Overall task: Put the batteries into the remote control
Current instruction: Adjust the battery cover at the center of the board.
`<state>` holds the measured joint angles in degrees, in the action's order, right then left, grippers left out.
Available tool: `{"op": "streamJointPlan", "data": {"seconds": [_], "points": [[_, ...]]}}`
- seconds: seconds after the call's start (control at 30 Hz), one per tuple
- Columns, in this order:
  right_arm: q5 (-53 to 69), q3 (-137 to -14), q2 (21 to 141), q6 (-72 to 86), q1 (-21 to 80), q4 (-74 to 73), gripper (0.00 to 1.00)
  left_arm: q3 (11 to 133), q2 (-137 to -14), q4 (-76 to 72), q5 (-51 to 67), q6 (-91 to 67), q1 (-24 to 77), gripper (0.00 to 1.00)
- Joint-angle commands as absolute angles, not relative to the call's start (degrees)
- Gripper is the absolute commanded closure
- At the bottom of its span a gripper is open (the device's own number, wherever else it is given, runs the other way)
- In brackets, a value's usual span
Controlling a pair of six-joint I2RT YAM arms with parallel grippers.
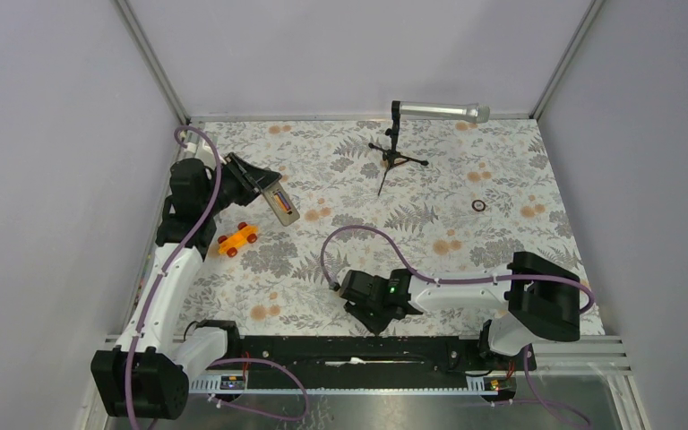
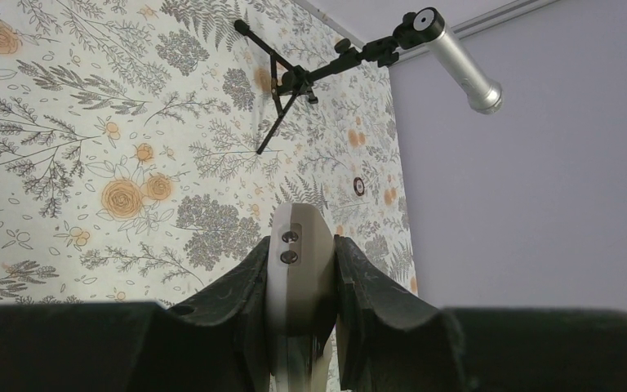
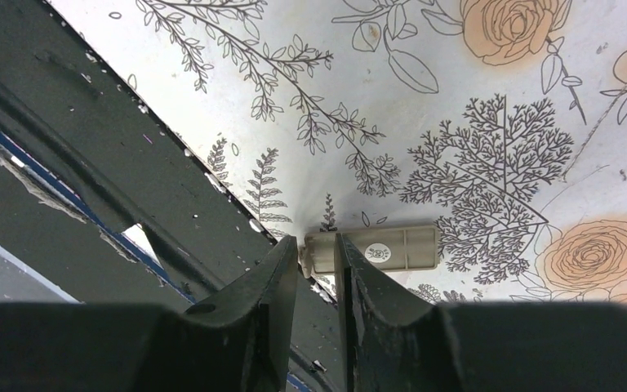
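Two batteries (image 1: 279,198) show as a thin orange-and-dark streak in the open back of the remote control (image 1: 283,205), too small in the overhead view to tell how they sit. The remote hangs just beyond the orange toy car (image 1: 237,239), on its far right. It is pinched at one end by the left gripper (image 2: 300,245), whose fingers (image 2: 245,287) press against both of its white sides. Well to the car's right and nearer the arm bases, the right gripper (image 3: 315,249) points down at the floral mat (image 1: 466,242), its jaws close together with a narrow gap. A small tan cover plate (image 3: 392,249) lies on the mat with its end in that gap; whether the fingers pinch it I cannot tell. Far beyond the car to the right stands a silver microphone (image 1: 443,112) on a black tripod (image 1: 397,157).
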<state>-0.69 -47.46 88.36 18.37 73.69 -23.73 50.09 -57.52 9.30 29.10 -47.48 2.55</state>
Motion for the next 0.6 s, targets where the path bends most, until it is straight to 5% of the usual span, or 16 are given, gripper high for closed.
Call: {"op": "streamJointPlan", "data": {"seconds": [0.0,0.57], "points": [[-2.0,-50.5,88.9,17.4,74.6,-26.6,0.69,50.2,-57.7,4.6,31.2,-48.5,1.9,1.00],[-1.1,-51.6,90.2,17.1,76.0,-29.3,0.67,48.6,-58.1,2.9,32.1,-49.7,1.4,1.00]]}}
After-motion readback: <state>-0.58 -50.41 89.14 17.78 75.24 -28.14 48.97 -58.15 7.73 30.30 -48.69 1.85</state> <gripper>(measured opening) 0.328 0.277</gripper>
